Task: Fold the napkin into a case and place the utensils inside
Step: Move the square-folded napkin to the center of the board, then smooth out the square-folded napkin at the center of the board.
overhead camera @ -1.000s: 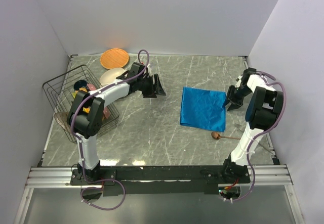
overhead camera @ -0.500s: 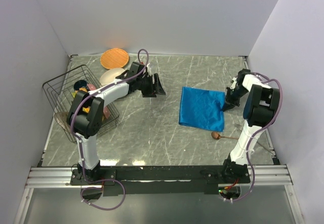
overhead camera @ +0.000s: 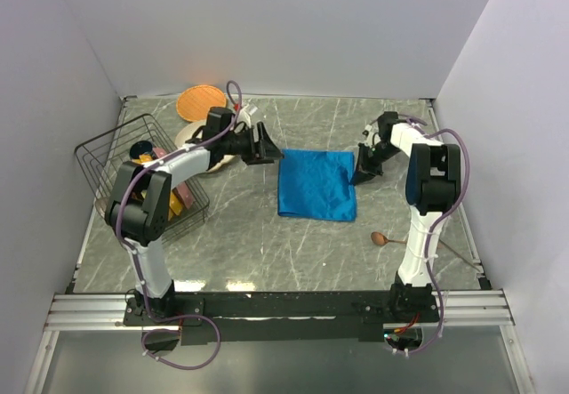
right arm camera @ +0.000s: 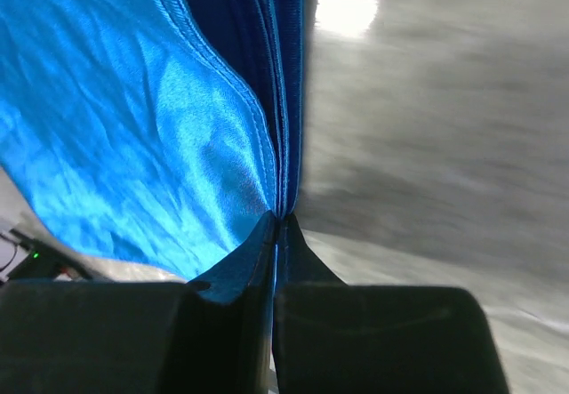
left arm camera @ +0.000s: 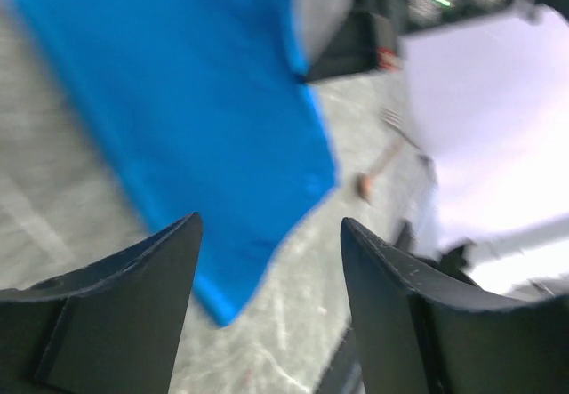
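Our right jaws, now clamped on the bright blue shiny cloth napkin (overhead camera: 316,185), have dragged it just ahead of our spread left jaws, so folding looks ready to start.

The table (overhead camera: 267,234) carries the napkin (overhead camera: 316,185) between left claw (overhead camera: 271,150) and right claw (overhead camera: 359,177). A spoon (overhead camera: 380,238) lies nearward of the right claw.

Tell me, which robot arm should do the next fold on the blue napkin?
Probably the right. The right gripper is shut on an edge of the napkin, so it can pull that edge over. The left gripper hangs open beside the cloth, holding nothing.
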